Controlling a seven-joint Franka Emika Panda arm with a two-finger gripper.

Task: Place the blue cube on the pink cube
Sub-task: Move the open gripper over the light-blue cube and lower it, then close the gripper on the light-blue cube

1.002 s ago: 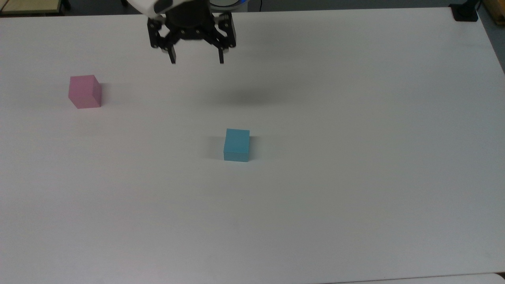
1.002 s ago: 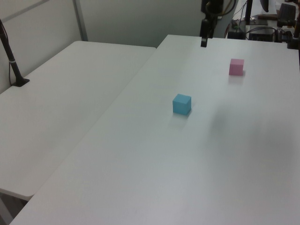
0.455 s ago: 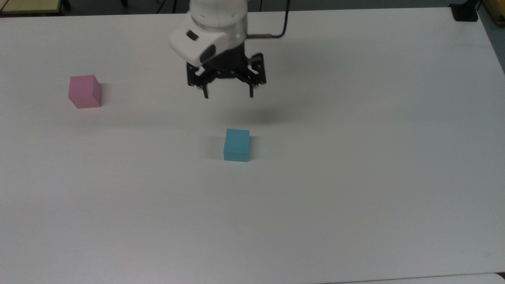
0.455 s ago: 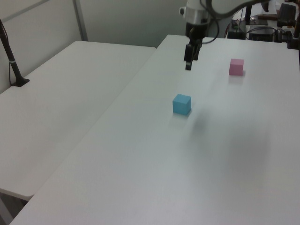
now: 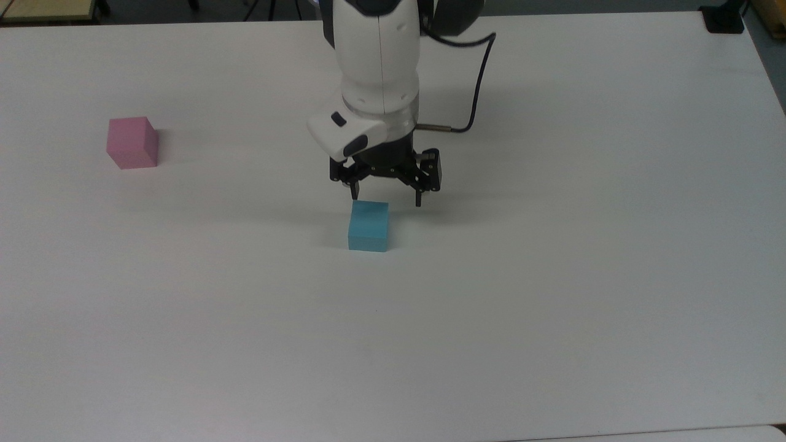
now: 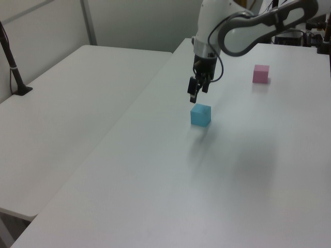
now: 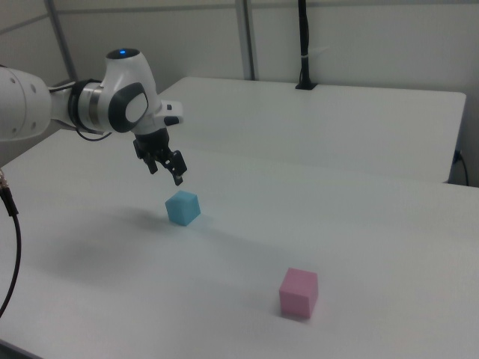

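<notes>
The blue cube [image 5: 368,226] sits flat near the middle of the white table [image 5: 552,307]; the gripper [image 5: 386,199] hangs just above it, at its 12 o'clock in the top view, not touching; its two fingers are spread wide apart and hold nothing; the pink cube [image 5: 131,142] sits well apart, at the blue cube's 10 o'clock in the top view.

The top view looks steeply down on the bench [image 5: 552,307] facing the arm [image 5: 377,73]; the left and right views watch obliquely from opposite sides, sharing both cubes.
</notes>
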